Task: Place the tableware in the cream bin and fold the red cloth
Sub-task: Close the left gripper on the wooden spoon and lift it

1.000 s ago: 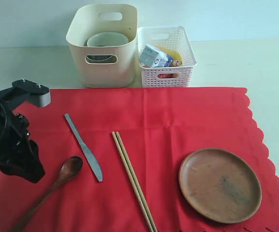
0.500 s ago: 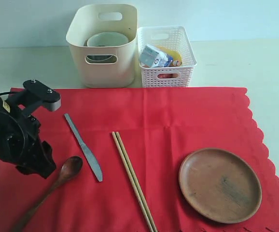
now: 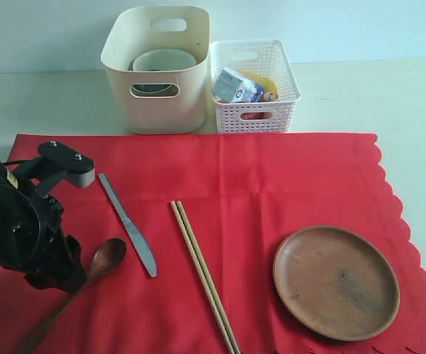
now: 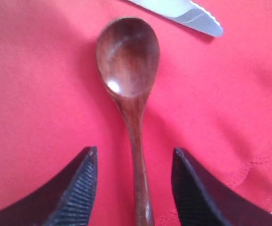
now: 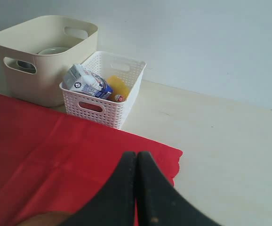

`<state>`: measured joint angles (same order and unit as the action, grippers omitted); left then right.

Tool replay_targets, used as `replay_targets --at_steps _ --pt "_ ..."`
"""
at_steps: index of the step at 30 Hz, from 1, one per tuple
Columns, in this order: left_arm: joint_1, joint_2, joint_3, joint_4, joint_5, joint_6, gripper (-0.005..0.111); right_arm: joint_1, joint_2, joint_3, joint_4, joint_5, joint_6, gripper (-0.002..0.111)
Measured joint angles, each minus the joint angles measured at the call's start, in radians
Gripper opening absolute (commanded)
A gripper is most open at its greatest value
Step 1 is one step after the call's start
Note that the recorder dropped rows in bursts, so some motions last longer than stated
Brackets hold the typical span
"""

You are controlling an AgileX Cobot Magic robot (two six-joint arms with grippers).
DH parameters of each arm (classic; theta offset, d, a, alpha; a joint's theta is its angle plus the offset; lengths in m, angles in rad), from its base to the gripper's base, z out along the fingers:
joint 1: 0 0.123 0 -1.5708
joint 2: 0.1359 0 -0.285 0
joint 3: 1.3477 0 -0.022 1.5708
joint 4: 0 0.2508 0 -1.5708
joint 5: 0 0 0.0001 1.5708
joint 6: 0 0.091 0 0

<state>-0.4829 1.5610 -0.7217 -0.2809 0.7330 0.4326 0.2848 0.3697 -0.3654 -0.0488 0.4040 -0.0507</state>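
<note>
within left claw (image 4: 133, 151): spoon (image 4: 132, 117) handle

A: Clearance at the spoon (image 4: 129, 61)?
B: The left pincer (image 4: 133, 153) straddles its handle, jaws apart, a gap on each side. The knife (image 3: 128, 225) lies just beside the spoon's bowl.
A: Open lanes on the cloth (image 3: 272, 177)?
B: A bare strip between chopsticks (image 3: 204, 276) and plate (image 3: 336, 282); another along the far edge. Bin (image 3: 158, 103) and basket (image 3: 253, 114) stand side by side, no visible gap.
</note>
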Motion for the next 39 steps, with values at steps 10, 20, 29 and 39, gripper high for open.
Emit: replay_targets --at_steps 10,20,29,39 --pt "-0.081 0.0 0.076 0.063 -0.176 -0.057 0.048 0.0 0.0 0.0 0.0 0.0 0.0 0.0" --pt "-0.081 0.074 0.082 0.076 -0.199 -0.071 0.048 0.0 0.0 0.0 0.0 -0.002 0.0 0.0" --pt "-0.081 0.092 0.082 0.076 -0.209 -0.071 0.0 0.0 0.0 0.0 0.0 -0.002 0.0 0.0" --pt "-0.081 0.007 -0.096 0.083 -0.004 -0.071 0.0 0.0 0.0 0.0 0.0 -0.002 0.002 0.0"
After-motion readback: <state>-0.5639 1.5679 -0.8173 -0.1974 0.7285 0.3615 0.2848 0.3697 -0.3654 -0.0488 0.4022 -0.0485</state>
